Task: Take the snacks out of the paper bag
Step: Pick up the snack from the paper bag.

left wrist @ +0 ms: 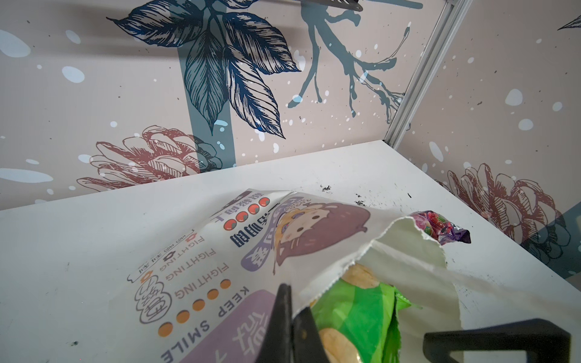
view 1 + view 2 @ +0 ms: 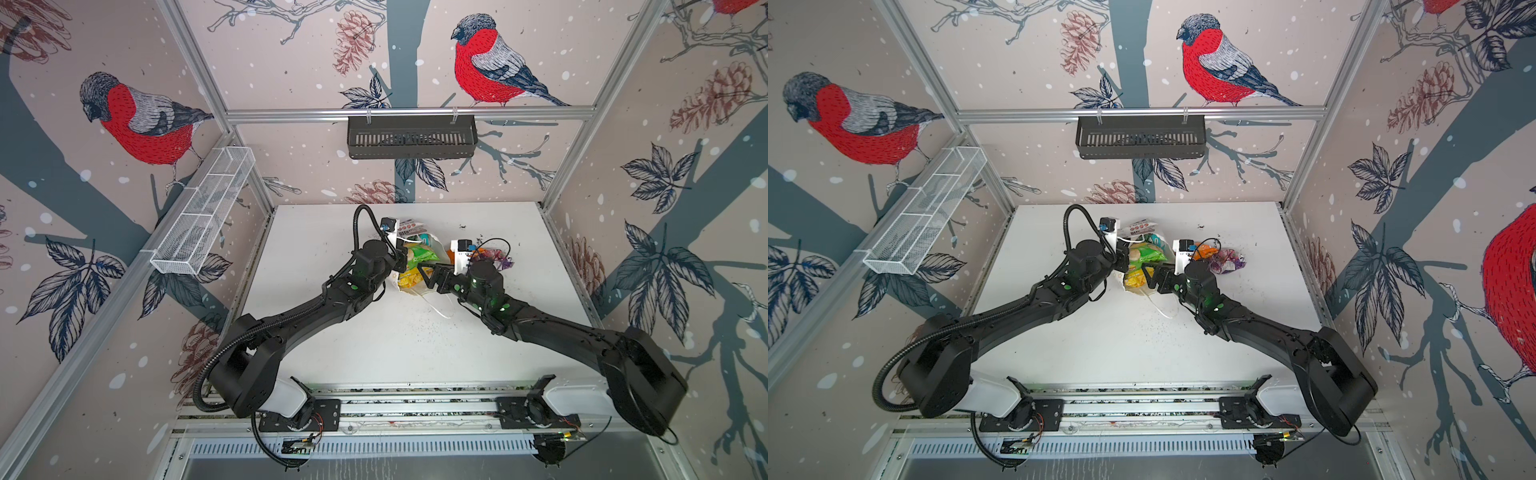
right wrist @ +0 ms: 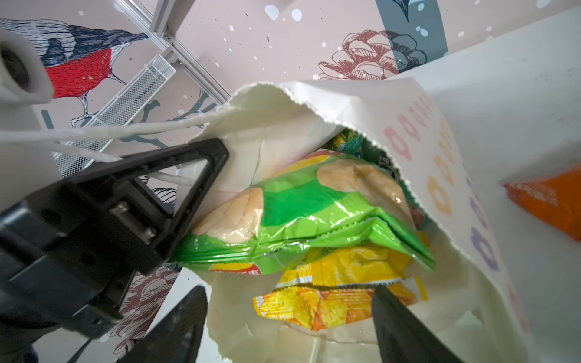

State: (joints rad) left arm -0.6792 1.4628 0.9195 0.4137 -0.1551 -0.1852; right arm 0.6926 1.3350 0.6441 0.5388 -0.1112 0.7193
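The white paper bag (image 2: 411, 227) (image 2: 1142, 227) (image 1: 220, 267) (image 3: 361, 103) lies on its side mid-table, its mouth towards the front. My left gripper (image 2: 401, 259) (image 2: 1123, 261) (image 1: 290, 314) is shut on the bag's upper rim and holds it up. My right gripper (image 2: 424, 276) (image 2: 1147, 276) (image 3: 287, 295) is open at the mouth, either side of a yellow packet (image 3: 330, 301). A green chip bag (image 3: 314, 213) (image 1: 355, 311) lies above it in the mouth. An orange packet (image 2: 453, 251) (image 3: 547, 201) and a purple packet (image 2: 498, 259) (image 1: 440, 228) lie on the table to the bag's right.
A white mesh basket (image 2: 203, 212) hangs on the left wall and a black basket (image 2: 411, 137) on the back wall. The bag's loose handle (image 2: 436, 307) trails over the white table (image 2: 374, 340) towards the front. Dark crumbs dot the table.
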